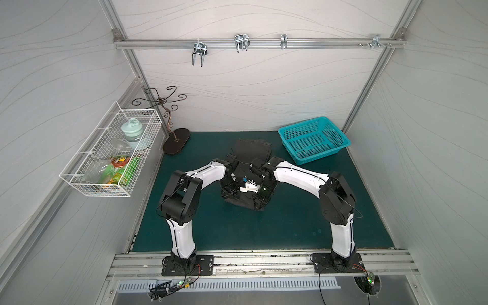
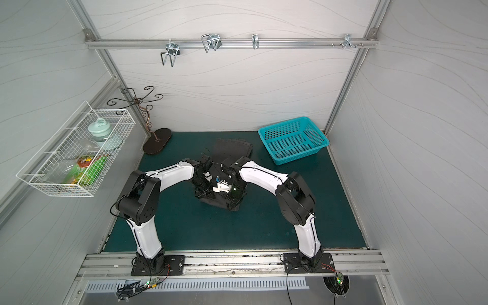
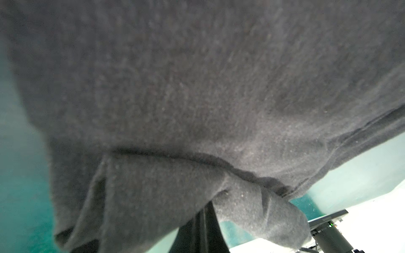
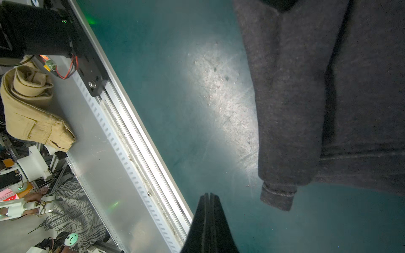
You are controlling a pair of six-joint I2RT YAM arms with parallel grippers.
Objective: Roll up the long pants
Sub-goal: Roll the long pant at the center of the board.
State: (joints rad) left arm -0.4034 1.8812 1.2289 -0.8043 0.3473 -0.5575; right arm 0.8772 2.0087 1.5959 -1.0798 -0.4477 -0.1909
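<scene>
pants: dark charcoal-grey soft-cloth long pants [image 1: 253, 150], folded, mid green mat [image 1: 264, 232].
left gripper [image 3: 206, 221]: clenched, prob pinching pants cloth.
right gripper [image 4: 209, 197]: clenched, empty, beside pants.
risk: one-sided hold, roll may skew/unravel.

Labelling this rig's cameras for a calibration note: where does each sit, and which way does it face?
Top views: high at the front, looking down on the table toward the back wall; both arms show whole.
Left wrist: on the left arm, looking along the left gripper into the long pants draped over it.
Right wrist: on the right arm, looking past the shut right gripper toward the front rail.
Shared: both wrist views show the long pants and table.
</scene>
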